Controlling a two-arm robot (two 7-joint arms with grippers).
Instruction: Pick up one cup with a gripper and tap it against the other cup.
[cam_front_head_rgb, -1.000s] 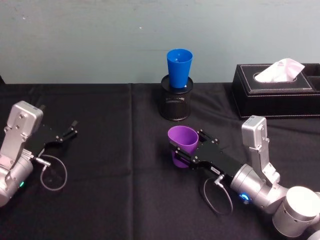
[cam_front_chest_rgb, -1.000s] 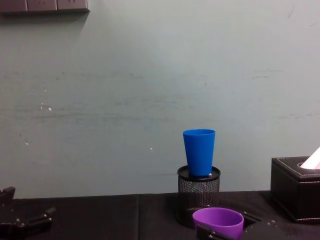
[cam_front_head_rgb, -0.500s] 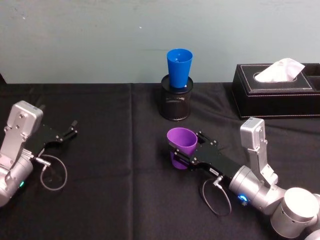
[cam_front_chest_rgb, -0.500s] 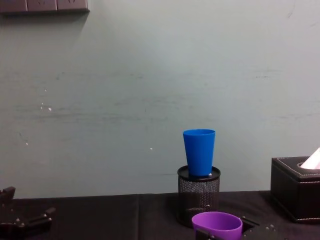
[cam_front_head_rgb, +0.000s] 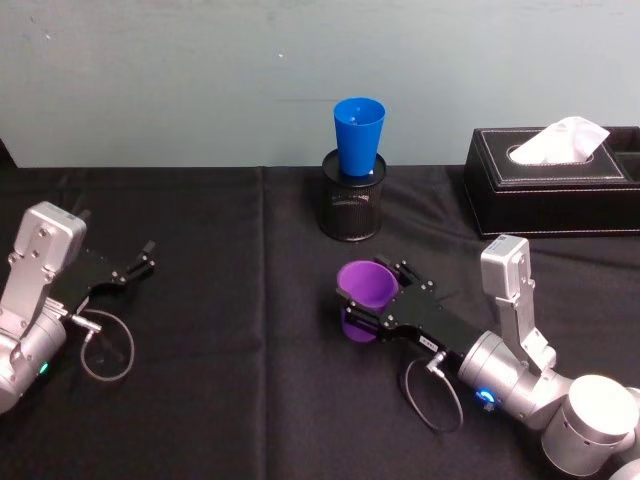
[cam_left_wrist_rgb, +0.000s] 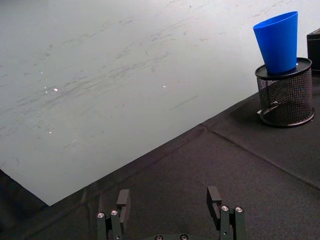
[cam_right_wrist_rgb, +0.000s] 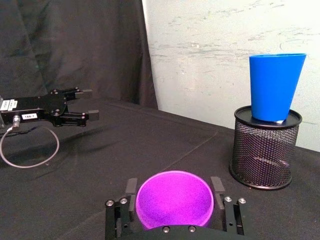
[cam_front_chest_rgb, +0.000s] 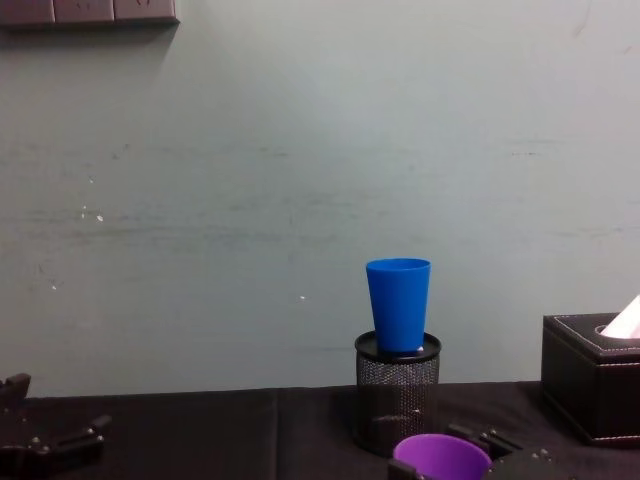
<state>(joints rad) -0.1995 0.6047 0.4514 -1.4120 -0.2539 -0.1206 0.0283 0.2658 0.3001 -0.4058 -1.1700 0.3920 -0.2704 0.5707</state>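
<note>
The purple cup (cam_front_head_rgb: 362, 285) sits in front of the centre of the black table, tilted, with my right gripper (cam_front_head_rgb: 374, 288) opening around it. In the right wrist view the purple cup (cam_right_wrist_rgb: 174, 199) sits between both fingers (cam_right_wrist_rgb: 131, 187). Its rim (cam_front_chest_rgb: 441, 456) shows low in the chest view. The blue cup (cam_front_head_rgb: 358, 133) stands upright on a black mesh holder (cam_front_head_rgb: 352, 208) farther back, apart from the purple one. It also appears as the blue cup (cam_right_wrist_rgb: 276, 85) and blue cup (cam_front_chest_rgb: 398, 303). My left gripper (cam_front_head_rgb: 137, 263) rests open at the far left, holding nothing (cam_left_wrist_rgb: 169, 200).
A black tissue box (cam_front_head_rgb: 553, 183) with a white tissue stands at the back right, beside the mesh holder (cam_right_wrist_rgb: 262, 156). A pale wall runs just behind the table. Bare black cloth (cam_front_head_rgb: 230, 330) lies between the two arms.
My right gripper has sunk a little with the purple cup, whose rim sits lower in the chest view. The blue cup and left arm have not moved.
</note>
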